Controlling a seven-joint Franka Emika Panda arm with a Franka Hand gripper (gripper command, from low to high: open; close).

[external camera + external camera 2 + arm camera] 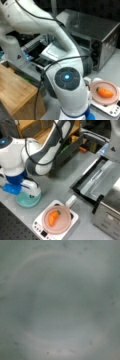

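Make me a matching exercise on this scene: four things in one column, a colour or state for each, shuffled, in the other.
Things:
1. carrot
2. bowl under the gripper
3. oven door
4. pan

Colour or state:
A. teal
B. pink
C. orange
D. open, folded down

Pairs: 1-C, 2-A, 3-D, 4-B

in a front view the hand [26,192] sits low over a bowl [28,200] on the table [57,185], at that view's left. right of the bowl, nearer the bottom edge, a carrot [53,217] lies in a pan [56,220] on a hob [72,220]. farther right stands an oven [110,202] with its door [97,182] down. a wooden shelf [42,130] stands far behind. the wrist view shows only the bowl's inside [60,302].
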